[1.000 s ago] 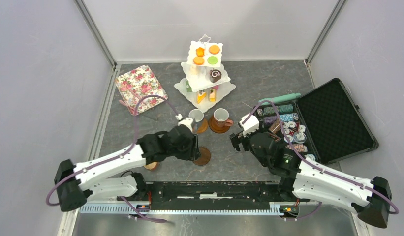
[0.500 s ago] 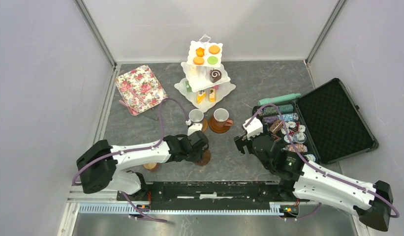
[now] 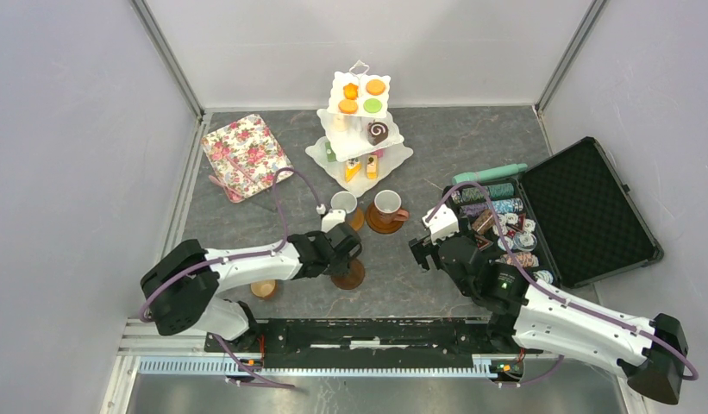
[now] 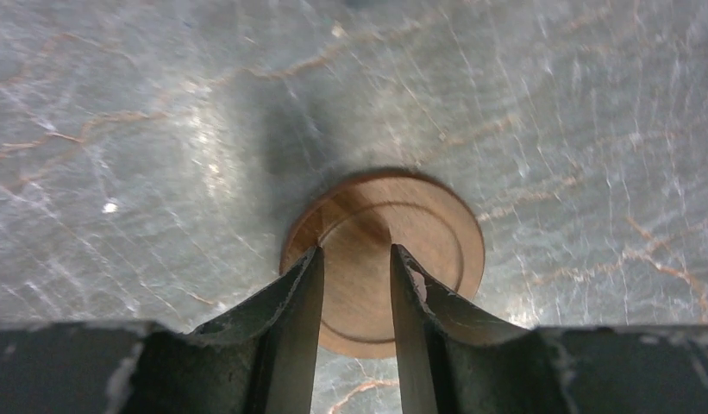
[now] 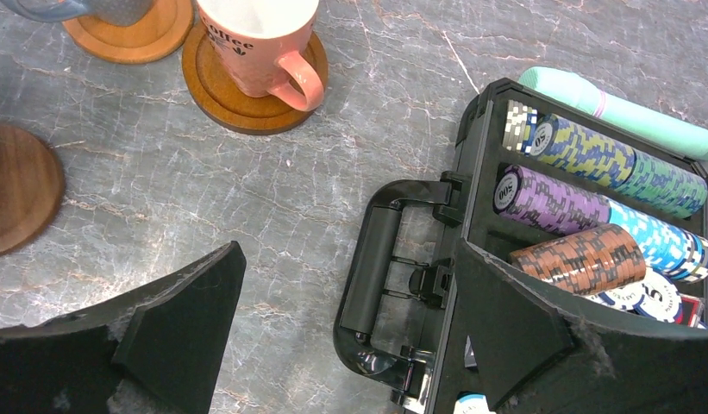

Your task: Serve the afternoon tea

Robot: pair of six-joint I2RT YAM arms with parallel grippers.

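Observation:
An empty brown saucer [image 4: 402, 250] lies flat on the grey marble table, also seen in the top view [image 3: 352, 276]. My left gripper [image 4: 356, 252] points down over it, its fingers a narrow gap apart with nothing between them. Two mugs stand on saucers behind it: a grey one [image 3: 342, 203] and a pink-handled one [image 3: 387, 204] [image 5: 255, 39]. The white three-tier stand [image 3: 393, 159] with small toy cakes [image 3: 362, 95] is at the back. My right gripper [image 5: 348, 250] [image 3: 419, 252] hangs wide open and empty above the table by the black case's handle [image 5: 376, 250].
The open black case of poker chips [image 3: 592, 207] lies at the right, a teal tube [image 3: 492, 172] along its far edge. A floral tray [image 3: 247, 155] sits at the back left. A small round tan thing [image 3: 264, 289] lies beside the left arm near the front edge.
My left arm has dropped low and reached out over the empty saucer, and its jaws have narrowed. The right gripper has shifted only slightly and stayed wide open.

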